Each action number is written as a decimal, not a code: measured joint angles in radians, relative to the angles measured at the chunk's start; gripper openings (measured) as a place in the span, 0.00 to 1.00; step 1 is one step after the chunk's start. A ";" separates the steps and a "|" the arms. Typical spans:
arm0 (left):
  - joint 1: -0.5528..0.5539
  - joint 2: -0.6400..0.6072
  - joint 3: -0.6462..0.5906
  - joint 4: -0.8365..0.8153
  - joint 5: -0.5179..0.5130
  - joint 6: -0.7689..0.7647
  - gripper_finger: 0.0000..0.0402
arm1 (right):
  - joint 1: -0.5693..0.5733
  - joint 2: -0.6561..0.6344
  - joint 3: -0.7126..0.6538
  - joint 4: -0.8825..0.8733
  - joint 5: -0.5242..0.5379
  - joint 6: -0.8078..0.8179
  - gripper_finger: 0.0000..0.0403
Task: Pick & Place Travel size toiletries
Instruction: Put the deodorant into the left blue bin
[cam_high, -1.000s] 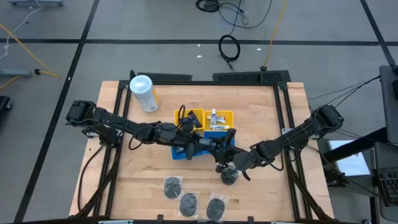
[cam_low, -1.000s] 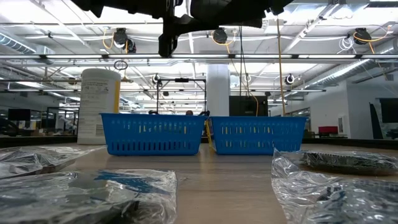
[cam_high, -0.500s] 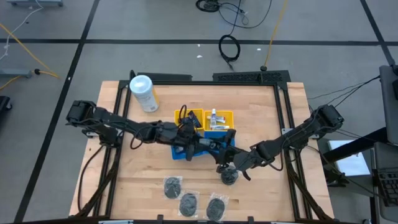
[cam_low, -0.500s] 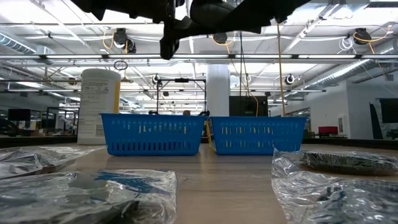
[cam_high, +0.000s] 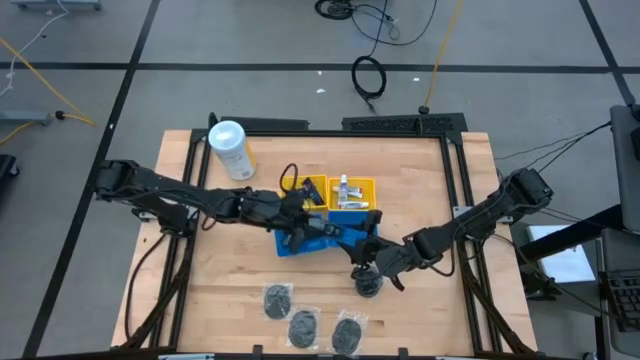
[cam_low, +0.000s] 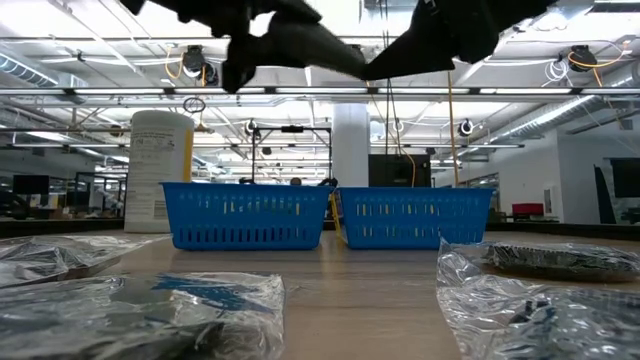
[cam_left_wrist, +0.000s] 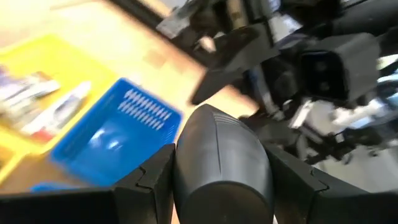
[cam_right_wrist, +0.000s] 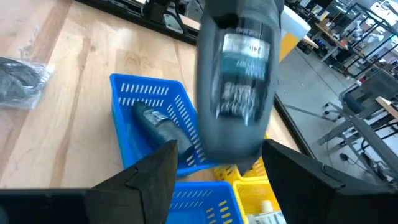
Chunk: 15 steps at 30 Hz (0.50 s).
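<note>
Wooden table (cam_high: 430, 170) carries: white canister (cam_high: 231, 149), yellow trays (cam_high: 350, 190), blue trays (cam_high: 330, 238), four clear-wrapped grey round pieces (cam_high: 302, 326) in near half.

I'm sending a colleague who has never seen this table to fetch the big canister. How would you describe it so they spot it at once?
Start at the wooden table and go to its far left corner, beyond the yellow trays and blue trays. There lies a white canister with a yellow label. It is much larger than the grey wrapped pieces in the near half, and it is the only thing in that corner.
</note>
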<state>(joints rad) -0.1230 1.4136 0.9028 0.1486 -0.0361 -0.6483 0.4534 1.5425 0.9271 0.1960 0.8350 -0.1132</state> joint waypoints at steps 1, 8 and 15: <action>-0.004 -0.013 0.000 -0.036 -0.015 -0.001 0.46 | 0.000 0.000 -0.002 -0.002 0.000 0.007 0.56; -0.044 -0.099 0.001 -0.344 -0.161 -0.050 0.46 | 0.000 0.000 -0.005 -0.011 0.000 0.023 0.55; -0.116 -0.096 -0.001 -0.416 -0.237 -0.091 0.46 | 0.000 0.000 -0.004 0.002 0.000 0.023 0.55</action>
<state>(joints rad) -0.2391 1.3171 0.9014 -0.2670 -0.2733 -0.7388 0.4538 1.5429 0.9230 0.1981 0.8352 -0.0898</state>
